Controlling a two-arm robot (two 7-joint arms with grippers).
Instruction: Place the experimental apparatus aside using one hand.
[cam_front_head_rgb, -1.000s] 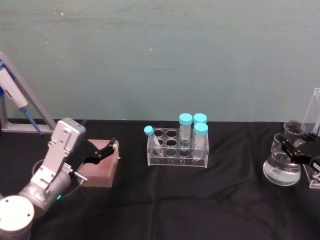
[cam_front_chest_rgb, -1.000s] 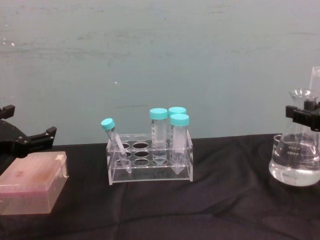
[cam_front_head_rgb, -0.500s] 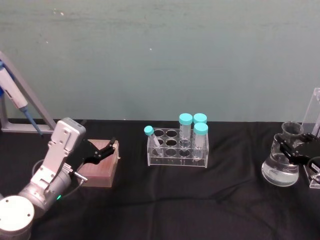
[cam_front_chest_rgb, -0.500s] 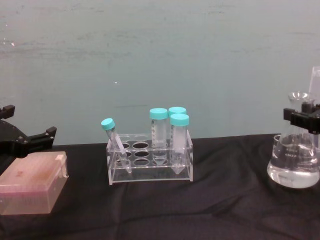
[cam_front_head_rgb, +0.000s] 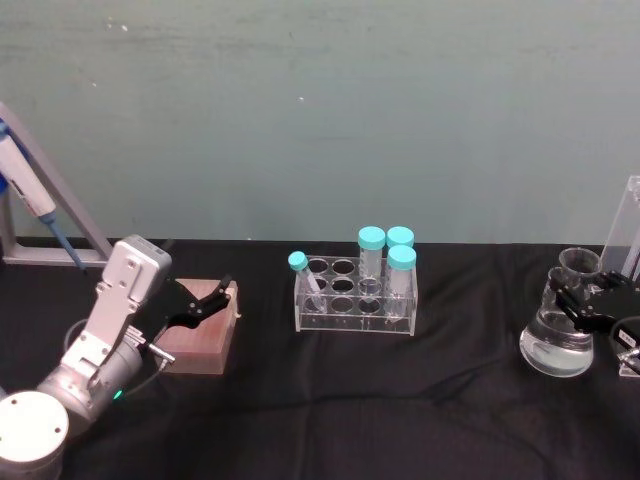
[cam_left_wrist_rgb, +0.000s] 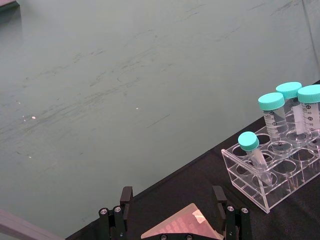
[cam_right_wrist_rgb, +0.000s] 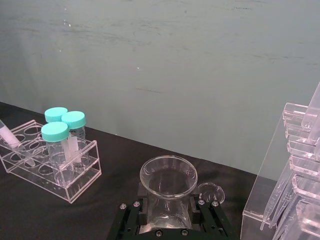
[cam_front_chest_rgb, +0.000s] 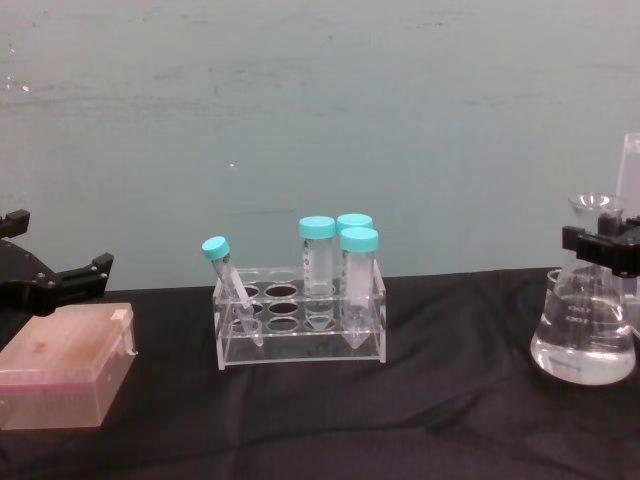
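Even, soft light; faint shadows; slightly grainy.

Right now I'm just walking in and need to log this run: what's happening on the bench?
The right gripper is shut on the neck of the flask, at the table's right end beside the clear pipette stand. A small beaker sits just behind the flask. The left gripper hovers open over a pink box on the left. The tube rack stands in the middle, untouched.

Dull green wall (cam_front_head_rgb: 320, 110), scuffed and speckled, behind. Black cloth (cam_front_head_rgb: 330, 400), slightly wrinkled, over the table. Grey metal frame (cam_front_head_rgb: 40, 200) slanting at far left.
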